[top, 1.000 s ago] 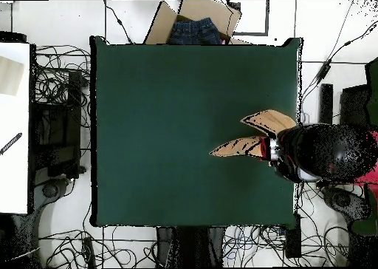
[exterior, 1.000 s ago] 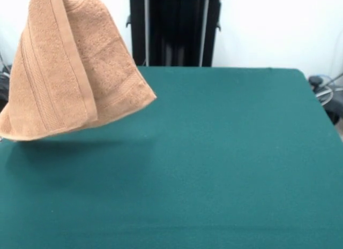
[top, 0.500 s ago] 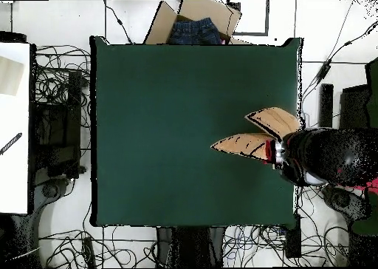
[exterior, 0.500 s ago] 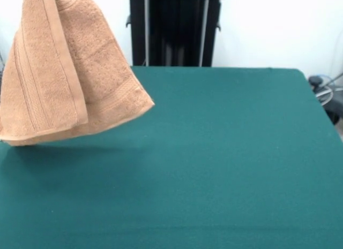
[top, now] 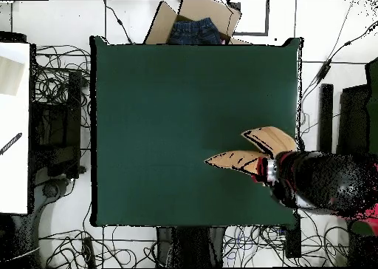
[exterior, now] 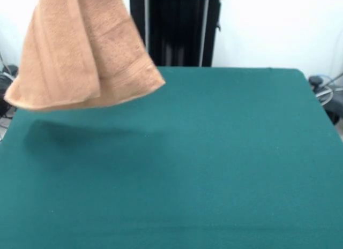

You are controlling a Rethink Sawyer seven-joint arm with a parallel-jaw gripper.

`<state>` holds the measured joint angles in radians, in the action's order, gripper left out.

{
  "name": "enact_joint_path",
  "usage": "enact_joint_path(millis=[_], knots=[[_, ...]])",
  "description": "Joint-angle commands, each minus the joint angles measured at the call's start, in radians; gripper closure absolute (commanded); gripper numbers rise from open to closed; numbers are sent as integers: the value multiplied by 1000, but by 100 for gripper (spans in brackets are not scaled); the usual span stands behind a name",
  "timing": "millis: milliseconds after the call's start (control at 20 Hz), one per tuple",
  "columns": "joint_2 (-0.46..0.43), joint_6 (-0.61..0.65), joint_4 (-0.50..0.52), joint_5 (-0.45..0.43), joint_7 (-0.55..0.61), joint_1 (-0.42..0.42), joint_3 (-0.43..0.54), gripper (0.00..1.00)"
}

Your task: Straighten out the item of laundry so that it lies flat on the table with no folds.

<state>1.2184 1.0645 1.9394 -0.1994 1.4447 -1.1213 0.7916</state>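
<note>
The light orange-tan towel (exterior: 80, 51) hangs folded in the air over the far left part of the dark green table (exterior: 225, 152), clear of the surface, with its shadow below it. Its top runs out of the front view, so the gripper is hidden there. In the overhead view the towel (top: 255, 151) shows as two tan flaps near the right edge of the table (top: 170, 111). It hangs from my gripper (top: 269, 170) at the end of the red and black arm (top: 317, 181). The gripper is shut on the towel's upper edge.
The black pedestal (exterior: 174, 29) stands behind the table's far edge. In the overhead view, a cardboard box with blue jeans (top: 196, 26) sits beyond the table's top edge. A white surface (top: 13, 126) lies at the left, and cables (top: 63, 81) run around the table.
The hanging towel has risen and swung a little to the right in the front view. In the overhead view the arm and towel have shifted down, towards the robot's base.
</note>
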Motion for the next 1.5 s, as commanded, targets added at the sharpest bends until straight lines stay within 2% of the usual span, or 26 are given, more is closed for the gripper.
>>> enact_joint_path(millis=[50,250,450,650,950,1350,1500], knots=[[205,6,144,81,61,152,-31,100],[166,84,26,29,245,284,-50,100],[86,77,-65,-18,397,414,-87,100],[65,52,-86,-19,442,467,-151,100],[-88,61,-228,-82,527,577,-218,100],[-236,7,-355,-127,615,707,-308,100],[-265,-23,-380,-141,671,761,-344,100]])
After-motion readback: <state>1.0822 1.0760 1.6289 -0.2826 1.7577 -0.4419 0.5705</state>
